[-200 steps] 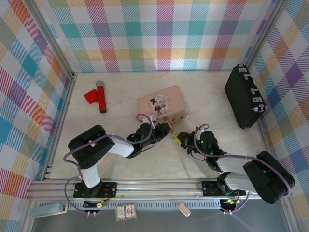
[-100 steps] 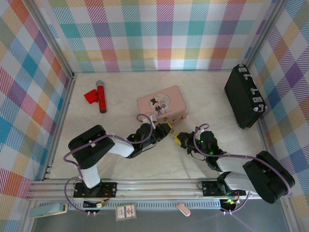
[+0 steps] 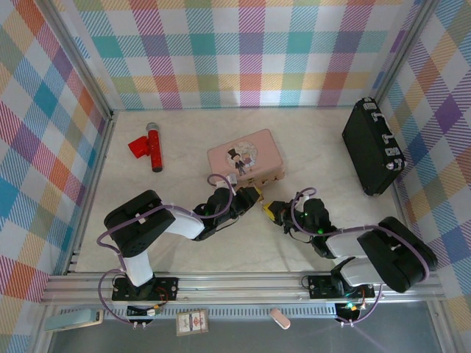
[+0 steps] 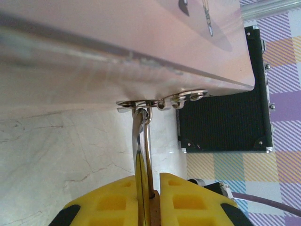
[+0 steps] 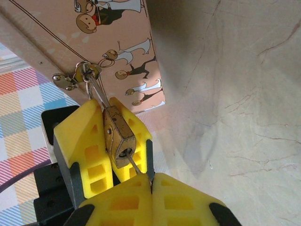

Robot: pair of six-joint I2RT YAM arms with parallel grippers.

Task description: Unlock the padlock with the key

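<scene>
While the left gripper (image 4: 150, 195) clamps the padlock (image 5: 117, 136), the right gripper (image 5: 151, 187) pinches the key (image 5: 135, 165).

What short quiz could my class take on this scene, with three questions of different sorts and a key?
1. True or false: the small brass padlock is hooked by its silvery shackle through the hasp of the pink illustrated tin box.
2. The left gripper's yellow fingers clamp: A the box lid; B the padlock's body; C nothing.
3. Fill in: the thin grey metal key, pinched by the right gripper, has its tip in the padlock's ____.
Key: 1 true; 2 B; 3 keyhole.
</scene>
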